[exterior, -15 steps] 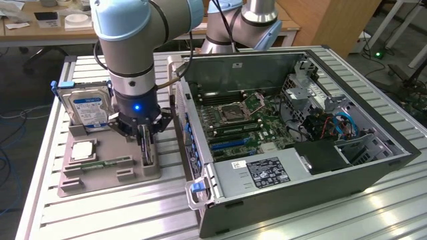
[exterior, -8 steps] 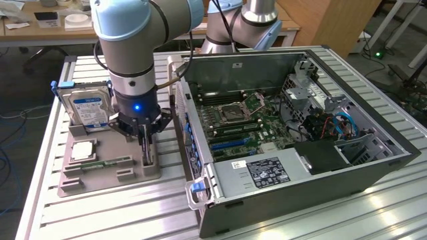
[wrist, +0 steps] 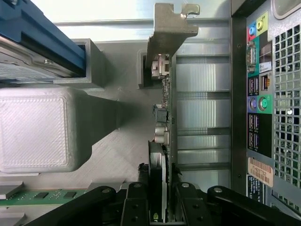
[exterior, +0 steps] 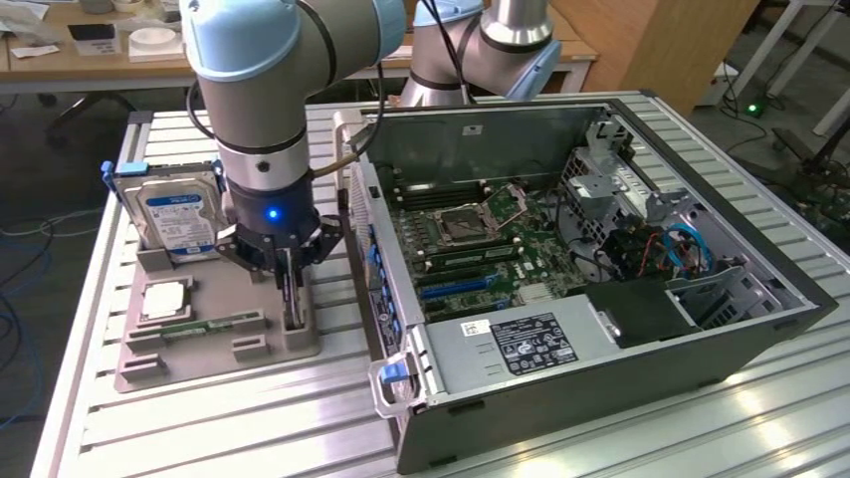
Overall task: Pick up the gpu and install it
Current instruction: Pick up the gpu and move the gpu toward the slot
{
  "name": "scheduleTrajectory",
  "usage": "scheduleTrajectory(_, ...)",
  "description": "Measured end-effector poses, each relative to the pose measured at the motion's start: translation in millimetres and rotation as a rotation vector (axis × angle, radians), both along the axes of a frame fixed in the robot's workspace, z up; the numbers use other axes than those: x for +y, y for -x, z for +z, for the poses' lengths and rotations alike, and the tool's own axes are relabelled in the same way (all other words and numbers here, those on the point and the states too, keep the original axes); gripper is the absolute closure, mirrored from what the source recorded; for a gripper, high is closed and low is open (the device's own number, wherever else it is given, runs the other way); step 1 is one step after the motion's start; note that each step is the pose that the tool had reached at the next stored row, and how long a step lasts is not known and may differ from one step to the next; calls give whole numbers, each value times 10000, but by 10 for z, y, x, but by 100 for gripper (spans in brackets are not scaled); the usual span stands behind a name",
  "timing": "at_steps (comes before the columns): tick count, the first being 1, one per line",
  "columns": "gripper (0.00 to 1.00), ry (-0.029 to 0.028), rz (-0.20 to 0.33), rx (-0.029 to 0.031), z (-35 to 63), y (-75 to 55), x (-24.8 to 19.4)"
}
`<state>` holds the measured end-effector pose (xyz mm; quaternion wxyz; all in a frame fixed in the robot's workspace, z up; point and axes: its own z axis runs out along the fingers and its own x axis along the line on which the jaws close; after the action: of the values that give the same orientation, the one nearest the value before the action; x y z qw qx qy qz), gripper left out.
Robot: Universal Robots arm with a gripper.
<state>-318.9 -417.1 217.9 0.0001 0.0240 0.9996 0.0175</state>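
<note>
Entry: gpu (wrist: 157, 160), 1 thin dark card standing on edge in a slot of the grey holder tray (exterior: 199, 363), just beside the open computer case (exterior: 598, 393). Its silver bracket (wrist: 170, 33) is at the end away from the gripper (wrist: 160, 207). No writing on the card can be read, and its lower edge is hidden inside the slot. The gripper's dark fingers (wrist: 136, 207) press against the card's 2 faces, pinching its upper edge. In the exterior view the gripper (exterior: 293, 284) covers most of the card. Other holder contents: 1 hard drive (exterior: 175, 219) set upright, with a blue-and-white label too small to read; 1 square silver processor chip (exterior: 162, 299); 1 green memory stick (exterior: 213, 325) standing on its long edge. The case holds a power supply (exterior: 525, 344) with a dark label of white print, illegible. On the case's rear panel (wrist: 261, 94) are coloured ports and 1 barcode sticker (wrist: 259, 172), its characters unclear.
</note>
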Motion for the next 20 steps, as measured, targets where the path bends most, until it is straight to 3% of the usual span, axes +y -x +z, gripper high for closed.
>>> scheduleTrajectory(4,73,-1,0,-2,6,-1,0)
scheduleTrajectory(7,73,-9,0,0,63,0,0)
scheduleTrajectory(8,73,-25,0,-1,209,0,0)
scheduleTrajectory(14,73,-54,0,0,439,0,0)
scheduleTrajectory(16,73,-57,0,-1,629,0,0)
scheduleTrajectory(20,73,-57,0,-1,792,0,0)
